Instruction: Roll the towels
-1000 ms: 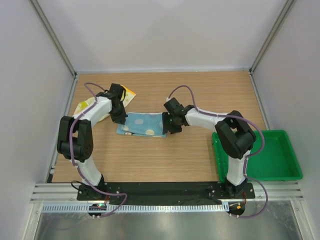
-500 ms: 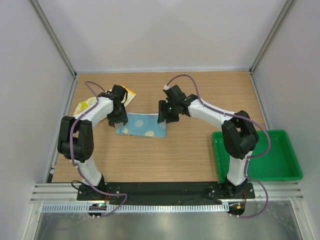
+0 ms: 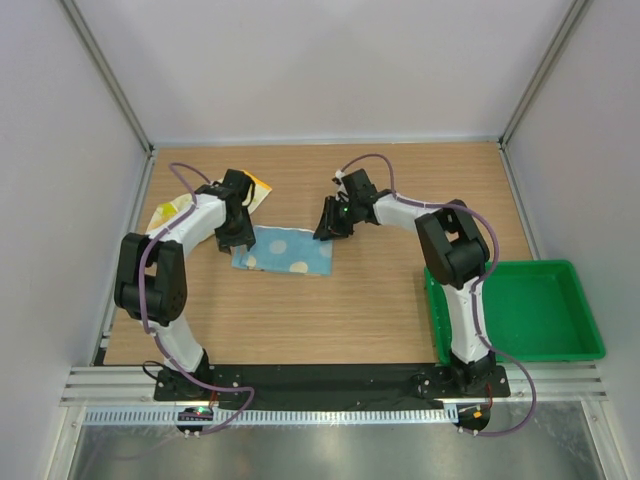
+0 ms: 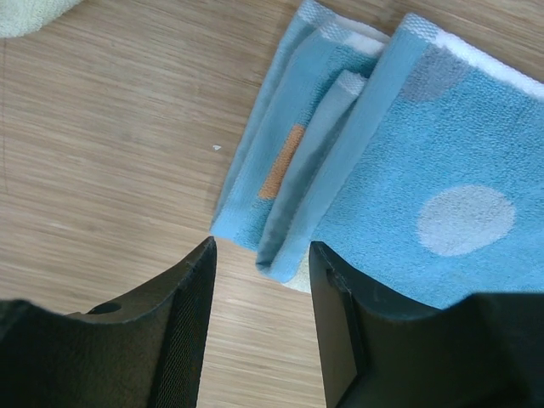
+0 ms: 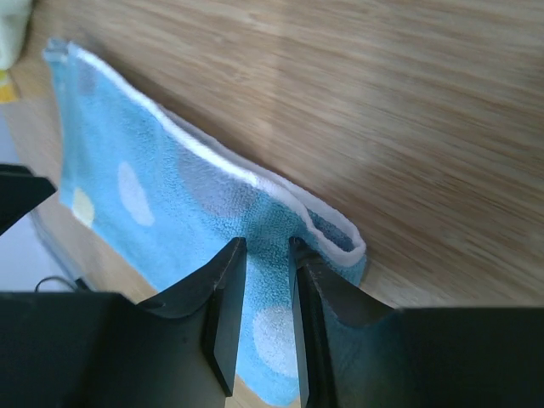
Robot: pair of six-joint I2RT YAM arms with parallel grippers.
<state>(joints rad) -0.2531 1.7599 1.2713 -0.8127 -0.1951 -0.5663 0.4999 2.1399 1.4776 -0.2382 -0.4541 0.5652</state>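
The light blue polka-dot towel [image 3: 285, 250] lies folded into a strip on the wooden table, between my two grippers. My left gripper [image 3: 235, 238] hovers at its left end, jaws open over bare wood [image 4: 262, 255], with the towel's layered edge [image 4: 289, 183] just ahead of the fingertips. At the strip's right end, my right gripper [image 3: 328, 225] stands low over the cloth [image 5: 265, 246], its jaws narrowly apart with blue cloth [image 5: 153, 195] showing between them and a curled white-edged fold [image 5: 336, 234] beside the right finger. The pale yellow towel [image 3: 165, 215] lies crumpled behind the left arm.
A green plastic tray [image 3: 590, 320] sits at the table's near right, beside the right arm's base. White walls with metal posts close in the table on three sides. A corner of the yellow towel [image 4: 25, 10] shows in the left wrist view.
My left gripper has opened and let go of the blue towel's left end. The right gripper has shifted toward the far side and its jaws have narrowed.
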